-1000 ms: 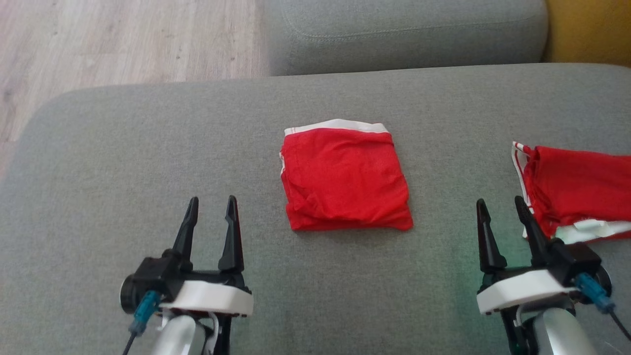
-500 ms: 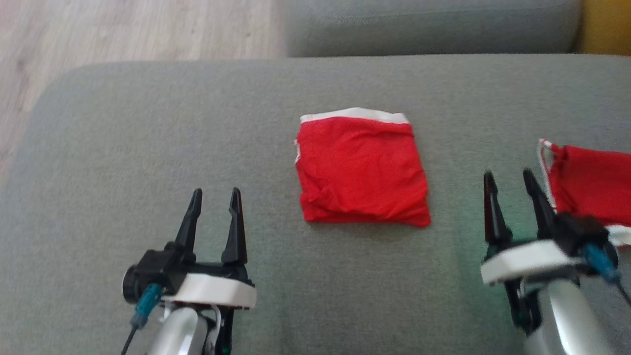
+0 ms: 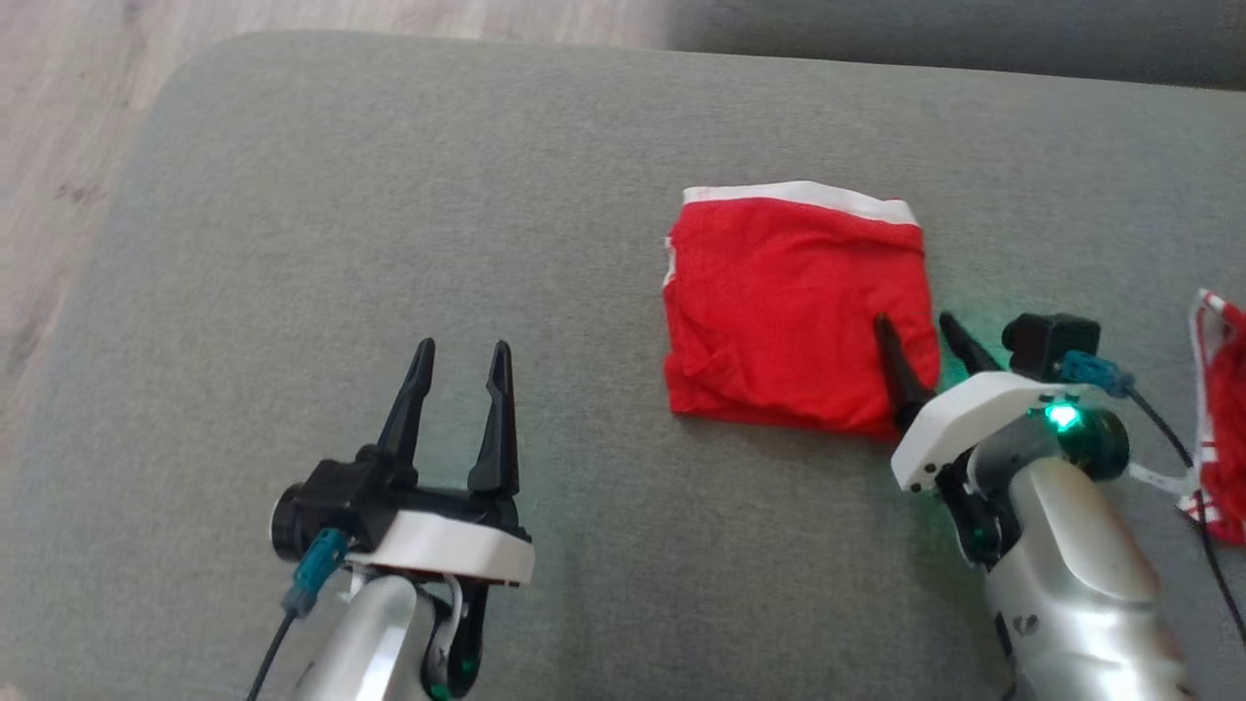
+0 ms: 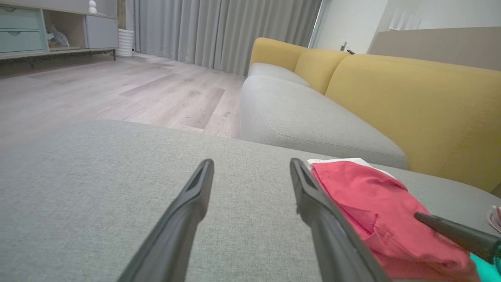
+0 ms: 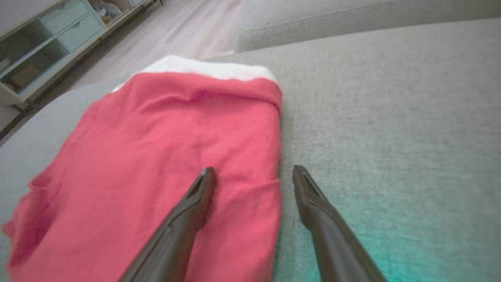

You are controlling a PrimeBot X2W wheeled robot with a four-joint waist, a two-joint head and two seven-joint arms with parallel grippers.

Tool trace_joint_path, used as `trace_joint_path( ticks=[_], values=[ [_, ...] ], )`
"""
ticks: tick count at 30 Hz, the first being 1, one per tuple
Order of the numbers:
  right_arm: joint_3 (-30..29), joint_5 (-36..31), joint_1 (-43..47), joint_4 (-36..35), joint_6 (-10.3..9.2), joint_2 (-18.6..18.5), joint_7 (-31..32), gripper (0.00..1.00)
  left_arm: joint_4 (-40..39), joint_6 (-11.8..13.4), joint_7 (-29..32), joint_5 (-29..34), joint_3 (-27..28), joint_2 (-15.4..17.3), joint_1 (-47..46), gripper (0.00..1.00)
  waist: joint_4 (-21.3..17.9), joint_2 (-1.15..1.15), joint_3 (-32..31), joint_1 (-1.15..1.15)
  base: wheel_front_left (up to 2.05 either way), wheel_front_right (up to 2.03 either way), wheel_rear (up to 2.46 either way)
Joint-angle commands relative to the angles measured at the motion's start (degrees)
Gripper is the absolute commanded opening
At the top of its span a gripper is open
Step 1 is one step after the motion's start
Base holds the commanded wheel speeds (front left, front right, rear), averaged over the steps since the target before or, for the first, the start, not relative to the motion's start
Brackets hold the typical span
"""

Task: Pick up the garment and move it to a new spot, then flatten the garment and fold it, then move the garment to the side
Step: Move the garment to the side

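A folded red garment (image 3: 788, 302) with a white waistband at its far edge lies on the grey sofa cushion (image 3: 389, 214); it shows too in the left wrist view (image 4: 372, 199) and the right wrist view (image 5: 164, 164). My right gripper (image 3: 915, 326) stands open over the garment's near right corner, one finger above the red cloth and the other above the cushion beside its edge (image 5: 250, 172). Whether the fingers touch the cloth I cannot tell. My left gripper (image 3: 462, 355) is open and empty, well to the left of the garment (image 4: 250, 164).
A second red and white garment (image 3: 1222, 419) lies at the cushion's right edge. Wooden floor (image 3: 58, 117) lies beyond the cushion's left side. Another grey seat (image 4: 305, 117) and yellow backrests (image 4: 415, 102) stand behind. A low cabinet (image 4: 43, 31) is far off.
The camera has swung, shifting the whole picture right and up. My right gripper has moved in from beside the second garment to the folded garment's near right corner. My left gripper keeps its place.
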Motion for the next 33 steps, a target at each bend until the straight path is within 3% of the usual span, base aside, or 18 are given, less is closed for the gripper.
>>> trace_joint_path(
  ticks=[1,5,6,7,19,26,29,31,33],
  values=[
    [1.3,0.4,-2.1,-0.4,-0.04,0.0,0.2,1.00,-1.5,0.3,-0.3,-0.3,1.4,0.3,-2.6,1.00,0.6,0.00,0.2,-0.01,0.00,0.00,0.00],
    [2.8,-0.5,-4.6,5.8,-0.04,0.0,0.6,1.00,-1.2,0.5,-0.3,-0.4,1.1,0.3,-2.7,1.00,1.5,0.00,0.2,-0.01,0.00,0.00,0.00],
    [4.3,-1.6,-5.5,8.2,-0.04,0.0,0.6,0.46,-1.0,0.6,-0.3,-0.4,1.2,0.3,-2.7,1.00,1.7,0.00,0.1,-0.01,0.00,0.00,0.00],
    [5.0,-2.2,-5.9,9.1,-0.04,0.0,0.2,0.00,-0.9,0.6,-0.3,-0.3,1.2,0.3,-2.7,1.00,1.8,0.00,0.0,-0.01,0.00,0.00,0.00],
    [8.1,-10.9,-8.1,14.3,-0.04,-2.3,-7.0,0.00,-3.5,-0.6,-0.3,-0.3,0.7,0.3,-1.8,1.00,-0.7,0.00,-3.5,-0.01,0.00,0.00,0.00],
    [12.7,-10.6,-7.5,12.5,-0.04,-5.0,-5.8,0.00,-3.4,-0.1,-0.3,-1.0,-0.4,0.3,-1.1,1.00,-4.4,0.00,-5.7,-0.01,0.00,0.00,0.00],
    [16.6,-9.1,-7.4,9.6,-0.04,-8.1,-3.6,0.00,-3.1,0.1,-0.3,-1.1,0.2,0.3,-0.2,1.00,-6.8,0.00,-6.6,-0.01,0.00,0.00,0.00],
    [21.6,-6.8,-7.0,5.2,-0.04,-13.2,-0.5,0.00,-2.9,0.0,-0.3,-0.5,0.9,0.3,0.2,1.00,-9.2,0.00,-6.6,-0.01,0.00,0.00,0.00],
    [23.2,-5.8,-7.0,3.4,-0.04,-15.4,0.7,0.00,-3.0,0.0,-0.3,-0.3,1.4,0.3,0.3,1.00,-10.1,0.00,-6.5,-0.01,0.00,0.00,0.00]
  ],
)
